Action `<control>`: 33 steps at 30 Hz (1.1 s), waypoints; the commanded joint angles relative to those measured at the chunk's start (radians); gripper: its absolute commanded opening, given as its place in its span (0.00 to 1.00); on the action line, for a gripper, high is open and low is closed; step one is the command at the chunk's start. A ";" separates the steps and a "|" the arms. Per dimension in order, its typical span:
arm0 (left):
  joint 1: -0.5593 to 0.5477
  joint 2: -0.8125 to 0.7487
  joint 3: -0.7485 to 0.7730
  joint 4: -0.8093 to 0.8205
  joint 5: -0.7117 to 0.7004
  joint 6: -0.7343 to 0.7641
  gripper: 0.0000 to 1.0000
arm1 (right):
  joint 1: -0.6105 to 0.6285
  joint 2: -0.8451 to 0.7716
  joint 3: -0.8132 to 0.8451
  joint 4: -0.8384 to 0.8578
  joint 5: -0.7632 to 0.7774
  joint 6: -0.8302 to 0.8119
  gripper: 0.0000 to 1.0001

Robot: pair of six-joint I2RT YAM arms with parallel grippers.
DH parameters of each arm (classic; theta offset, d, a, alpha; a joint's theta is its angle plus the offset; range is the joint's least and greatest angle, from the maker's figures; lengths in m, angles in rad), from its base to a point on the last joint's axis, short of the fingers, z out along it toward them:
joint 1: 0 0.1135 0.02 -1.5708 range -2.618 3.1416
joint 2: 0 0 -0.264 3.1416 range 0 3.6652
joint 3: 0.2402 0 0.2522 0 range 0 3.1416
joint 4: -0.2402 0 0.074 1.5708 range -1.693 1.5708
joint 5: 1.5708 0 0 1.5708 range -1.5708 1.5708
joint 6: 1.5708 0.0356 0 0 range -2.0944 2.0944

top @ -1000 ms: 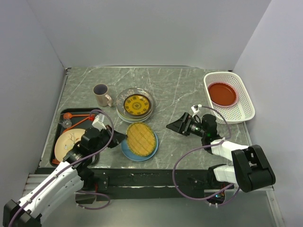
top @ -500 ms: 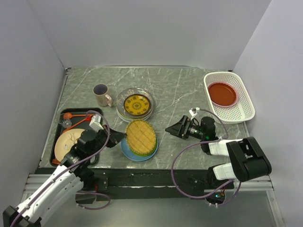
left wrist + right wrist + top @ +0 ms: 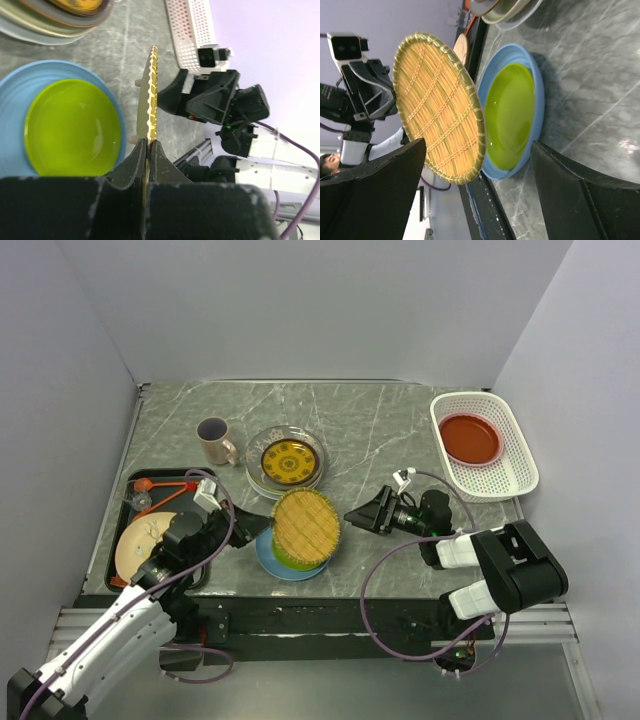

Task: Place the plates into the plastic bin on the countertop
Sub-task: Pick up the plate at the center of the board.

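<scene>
Left jaws: pressed together on the left rim of the yellow-patterned plate [image 3: 306, 527], pinching it. The plate is tilted, lifted off the counter [image 3: 370, 430], woven face towards the right arm. In the left wrist view only its thin scalloped edge shows, rising straight out of the pinch.

Just below and left of that plate: a green plate [image 3: 72, 127] lies flat inside a blue plate [image 3: 268, 558]. Both rest on the counter near the front edge.

Right jaws: spread wide, nothing between them. They lie low, just right of the held plate, and point at it. In the right wrist view the two dark fingers [image 3: 370, 195] frame the plate's face, apart from it.

Behind the held plate: a stack of plates [image 3: 288, 460], clear glass with a dark yellow-motif plate on top. A beige mug [image 3: 213, 440] stands upright just left of the stack.

Far left: a black tray [image 3: 132, 483] carries a beige plate [image 3: 140, 540], partly hidden by the left arm [image 3: 120, 625].

Far right, well apart from both jaws: the plastic bin [image 3: 510, 475] sits on the counter, with one red plate [image 3: 470, 438] flat inside it.
</scene>
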 commanded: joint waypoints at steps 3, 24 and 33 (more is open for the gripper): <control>-0.002 0.016 0.012 0.168 0.071 -0.021 0.01 | 0.060 0.004 0.014 0.063 0.005 0.002 0.90; -0.002 0.009 -0.003 0.176 0.088 -0.026 0.01 | 0.191 0.097 0.071 0.198 0.001 0.092 0.58; 0.000 -0.005 -0.008 0.139 0.064 -0.009 0.01 | 0.204 0.041 0.083 0.091 0.025 0.048 0.00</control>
